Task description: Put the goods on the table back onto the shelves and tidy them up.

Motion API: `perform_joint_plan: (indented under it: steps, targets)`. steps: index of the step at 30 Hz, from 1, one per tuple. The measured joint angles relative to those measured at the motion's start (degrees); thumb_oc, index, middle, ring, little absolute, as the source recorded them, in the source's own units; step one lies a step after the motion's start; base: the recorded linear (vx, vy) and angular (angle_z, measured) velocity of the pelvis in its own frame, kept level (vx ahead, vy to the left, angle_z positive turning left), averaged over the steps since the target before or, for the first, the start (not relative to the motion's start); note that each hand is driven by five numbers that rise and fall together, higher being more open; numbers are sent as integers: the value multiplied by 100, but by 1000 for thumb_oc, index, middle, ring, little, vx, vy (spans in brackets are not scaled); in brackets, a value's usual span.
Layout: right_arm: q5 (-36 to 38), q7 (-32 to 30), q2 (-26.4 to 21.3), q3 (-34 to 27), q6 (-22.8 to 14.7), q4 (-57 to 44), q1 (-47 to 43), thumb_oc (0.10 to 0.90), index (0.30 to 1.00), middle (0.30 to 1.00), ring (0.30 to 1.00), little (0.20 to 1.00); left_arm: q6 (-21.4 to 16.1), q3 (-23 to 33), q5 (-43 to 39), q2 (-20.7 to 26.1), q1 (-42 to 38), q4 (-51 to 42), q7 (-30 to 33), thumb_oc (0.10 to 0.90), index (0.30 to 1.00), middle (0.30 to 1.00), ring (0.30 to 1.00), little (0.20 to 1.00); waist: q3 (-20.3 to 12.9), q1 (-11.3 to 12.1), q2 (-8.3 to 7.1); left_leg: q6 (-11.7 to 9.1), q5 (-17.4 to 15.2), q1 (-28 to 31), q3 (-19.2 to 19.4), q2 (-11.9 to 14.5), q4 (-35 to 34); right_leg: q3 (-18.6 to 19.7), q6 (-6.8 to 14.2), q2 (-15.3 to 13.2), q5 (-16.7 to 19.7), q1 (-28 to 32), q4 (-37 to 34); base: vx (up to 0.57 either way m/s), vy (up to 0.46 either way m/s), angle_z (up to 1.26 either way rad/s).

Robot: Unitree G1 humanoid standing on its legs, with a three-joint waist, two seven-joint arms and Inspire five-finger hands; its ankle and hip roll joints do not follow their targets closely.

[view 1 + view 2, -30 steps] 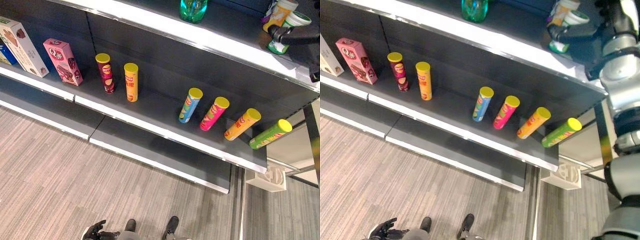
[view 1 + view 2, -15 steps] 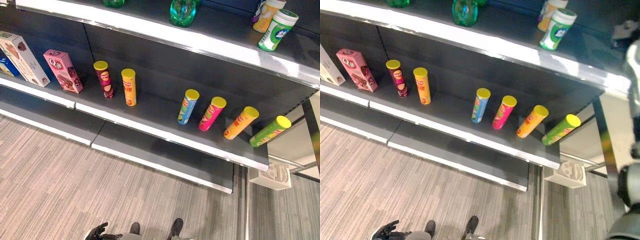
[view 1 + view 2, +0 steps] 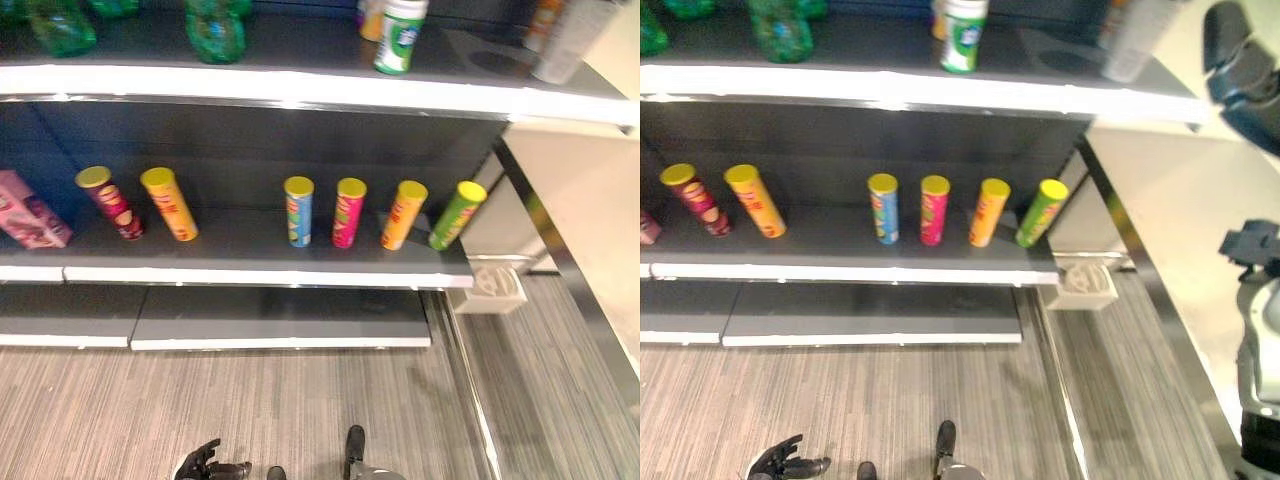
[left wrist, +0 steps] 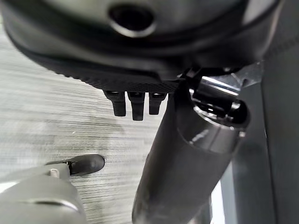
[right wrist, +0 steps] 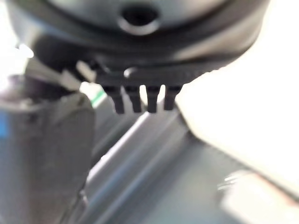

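The right eye view takes in the right hand [image 3: 1237, 70], dark and raised beside the top shelf's [image 3: 940, 90] right end; whether its fingers are spread or curled cannot be told there. Its own wrist view gives a row of fingers [image 5: 140, 98] reaching straight out with nothing between them, over a blurred grey rail.

Both eye views catch the left hand [image 3: 205, 464] low over the striped floor [image 3: 300, 410], well below the middle shelf [image 3: 250, 272], with fingers loosely spread and empty. The left wrist view shows its short fingers [image 4: 135, 103] hanging straight above the floor, touching nothing.

On the middle shelf six yellow-lidded tubes stand in a row: a maroon tube [image 3: 108, 203] and an orange tube [image 3: 170, 204] toward the left, then a blue tube [image 3: 298, 211], a pink tube [image 3: 348, 212], another orange one [image 3: 403, 214] and a green tube [image 3: 456, 214] leaning at the right end. A pink box [image 3: 28, 212] sits left of the maroon tube.

On the top shelf, roughly above the pink tube and the second orange one, stands a white-and-green canister [image 3: 399, 36]; green bottles [image 3: 214, 28] stand further left.
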Motion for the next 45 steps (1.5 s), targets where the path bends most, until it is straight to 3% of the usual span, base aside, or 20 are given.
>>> perform_joint_plan:
  steps: [4,5,7,8,9,10,11,12,13,14,16,17,19,21,22,24,30,32,34,45]
  targets:
    - [-110,158,293,18,60,-116,163,800,900,900,900,900,10,-158,52,104,-49,-8,-118,800,900,900,900,900,62,-175,-68,72,25,-199,934,79,-17,316,590,59,-394,-580,28,-89,-3,-118]
    - [-114,153,373,16,143,-126,177,800,900,900,900,900,9,-102,41,127,-94,-18,-100,800,900,900,900,900,184,-275,140,171,-15,-206,1262,354,8,-355,426,-2,-232,-588,169,-92,-113,-205]
    - [-114,137,368,-77,175,-215,168,800,900,900,900,900,-5,13,32,371,-147,-147,-114,800,900,900,900,900,216,-255,234,170,-14,-64,1523,627,65,-1112,560,-874,-193,5,268,-116,-204,-148]
    - [-152,152,366,58,161,-250,-67,800,900,900,900,900,-26,41,-7,500,-169,-229,-85,800,900,900,900,900,226,-64,259,162,-9,-15,1828,820,202,-2219,651,-1375,-286,303,501,-43,-299,-142]
    - [-250,166,226,386,160,-254,-390,800,900,900,900,900,-25,103,-15,621,-152,-233,-87,800,900,900,900,900,213,223,240,37,72,83,1932,1061,333,-2633,590,-1675,-217,508,605,84,-400,-164]
    - [-419,277,-290,635,177,-175,-570,800,900,900,900,900,-6,152,-16,808,-49,-163,-88,800,900,900,900,900,80,323,20,-227,243,245,1873,1245,474,-2574,370,-1420,197,1078,148,167,-592,-135]
    - [-449,260,-220,660,215,-69,-721,800,900,900,900,900,12,292,-13,571,-20,-145,-102,800,900,900,900,900,107,333,19,-465,188,-207,1738,1704,1362,-2559,228,-1165,-119,1193,43,211,-628,-52]
    - [-437,259,-497,384,377,68,-413,800,900,900,900,900,8,295,-17,34,36,-205,-125,800,900,900,900,900,-21,214,226,-816,404,-149,1536,1451,244,-2436,182,-997,-150,1305,48,157,-538,-10]
    - [-388,263,-843,60,455,231,-22,800,900,900,900,900,7,119,-21,-358,98,-188,-208,800,900,900,900,900,-119,94,538,-504,1183,-182,1851,1550,205,-2307,158,-678,-340,1420,148,61,-348,8]
    - [-331,261,-853,-112,455,238,149,800,900,900,900,900,2,-41,-19,-351,145,-201,-257,800,900,900,900,900,-157,-22,495,-417,1266,-155,1757,1815,295,-2107,214,-474,-717,1418,179,28,-342,-36]
    - [32,371,-931,-73,332,364,183,800,900,900,900,900,72,-59,-16,-332,80,-225,-370,800,900,900,900,900,-241,-274,302,-582,1737,-183,1616,2384,406,-1809,-127,149,-908,1480,63,31,-469,-45]
    - [171,602,-1228,149,286,552,447,800,900,900,900,900,71,-62,-18,-418,43,-359,-374,800,900,900,900,900,-174,-364,478,-631,2147,-130,1615,2569,440,-1775,-191,183,-1403,1126,754,23,-369,-21]
    - [335,1168,-918,570,392,439,718,800,900,900,900,900,58,10,-15,98,20,-369,-377,800,900,900,900,900,-114,-281,234,-1030,2335,-559,1300,3071,1391,-1456,-857,718,-1198,1202,215,-65,-237,-72]
    - [876,1281,-787,1117,484,714,30,800,900,900,900,900,59,57,-90,62,38,-465,-382,800,900,900,900,900,79,-115,-27,-981,1072,-1186,-524,1865,2418,-1083,-1088,394,-1206,1064,315,2,-54,-75]
    - [995,1287,-792,1207,535,751,-60,800,900,900,900,900,46,38,-153,45,8,-474,-380,800,900,900,900,900,115,38,-87,-960,644,-1119,-825,1565,2179,-1016,-1040,291,-1107,1071,266,26,56,-40]
    - [1139,1424,-815,1320,556,943,-108,800,900,900,900,900,18,3,-235,23,8,-462,-461,800,900,900,900,900,156,226,-40,-991,540,-1170,-488,1396,1091,-1112,-1050,351,-1076,1228,118,41,75,-5]
    - [1159,1664,-629,1905,615,1185,-481,800,900,900,900,900,-39,2,-448,-39,-56,-311,-470,800,900,900,900,900,428,518,177,-1006,555,-843,-1028,982,-101,-581,-909,725,-1059,1393,47,70,167,-45]
    - [1159,1664,-631,1904,674,1190,-483,800,900,900,900,900,-12,5,-436,-81,-44,-108,-468,800,900,900,900,900,419,298,264,-959,543,-605,-859,998,-116,-579,-795,737,-1075,1420,49,68,157,-9]
    - [1158,1667,-592,1851,696,1185,-485,800,900,900,900,900,-6,15,-434,-88,-2,-114,-463,800,900,900,900,900,437,208,286,-551,776,-538,-827,884,-100,-553,-559,621,-1037,1397,50,39,130,-4]
    - [1108,1901,-589,2403,835,1224,-1010,800,900,900,900,900,-28,121,-433,121,39,-121,-433,800,900,900,900,900,448,718,177,-255,645,-458,-588,406,-98,-430,-218,123,-1016,1420,48,28,92,-4]
